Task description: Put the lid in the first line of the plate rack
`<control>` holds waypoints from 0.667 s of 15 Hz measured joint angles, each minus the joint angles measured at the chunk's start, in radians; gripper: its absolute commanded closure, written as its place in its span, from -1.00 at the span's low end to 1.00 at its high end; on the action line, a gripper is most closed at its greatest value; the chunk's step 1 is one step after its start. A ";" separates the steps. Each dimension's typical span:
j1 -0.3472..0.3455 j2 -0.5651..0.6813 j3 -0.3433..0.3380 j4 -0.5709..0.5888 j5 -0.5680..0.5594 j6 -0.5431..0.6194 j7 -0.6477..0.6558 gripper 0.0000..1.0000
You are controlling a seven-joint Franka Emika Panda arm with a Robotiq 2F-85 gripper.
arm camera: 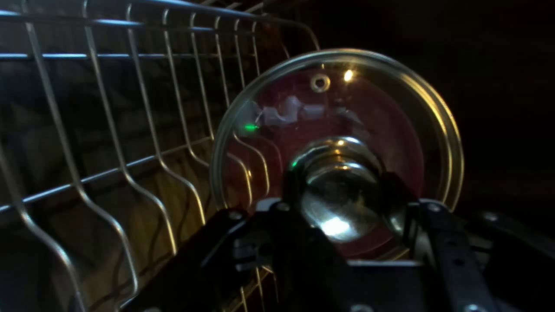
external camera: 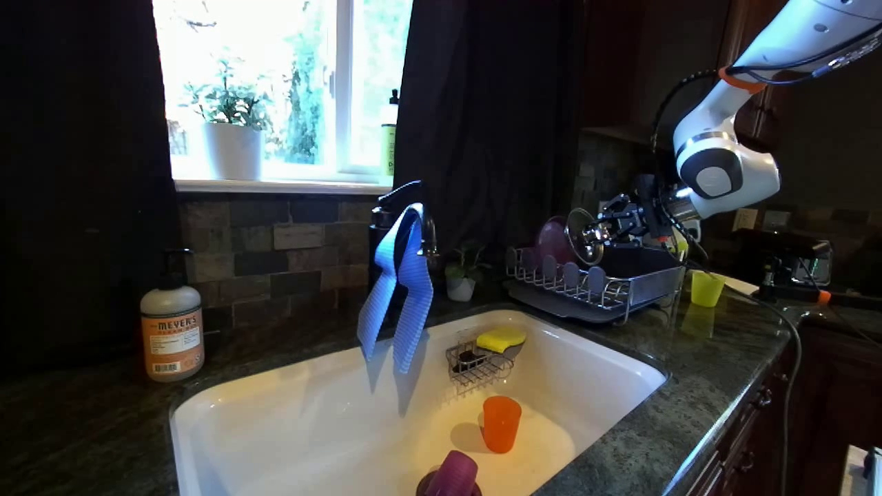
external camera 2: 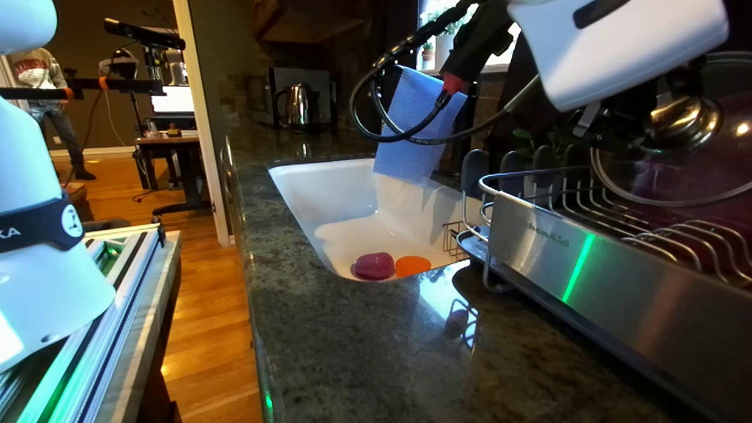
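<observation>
Daylight from the window (external camera: 337, 89) burned out almost to white, whereas the flanking curtains (external camera: 482, 117) sank to near black. The orange cup (external camera: 501, 424) cast a soft shadow in the sink basin (external camera: 331, 406). Glare patched the countertop (external camera 2: 352, 341); green light streaked the plate rack (external camera 2: 634, 294). The wrist view was dim and slightly blurred, with highlights glinting on the lid (arm camera: 338, 125).

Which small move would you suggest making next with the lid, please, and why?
I would probably ease the lid down slightly without releasing it: the gripper holds its knob, it stands roughly upright facing the purple plate, and its lower rim does not look seated in the rack yet.
</observation>
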 measured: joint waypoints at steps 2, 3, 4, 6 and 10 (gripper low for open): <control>-0.007 0.015 0.004 0.004 0.000 0.000 0.008 0.51; -0.010 0.025 0.007 0.008 -0.001 0.000 0.017 0.51; -0.011 0.037 0.009 0.013 -0.002 0.000 0.028 0.51; -0.012 0.060 0.014 0.023 -0.003 0.000 0.047 0.51; -0.012 0.105 0.021 0.044 -0.004 0.000 0.074 0.51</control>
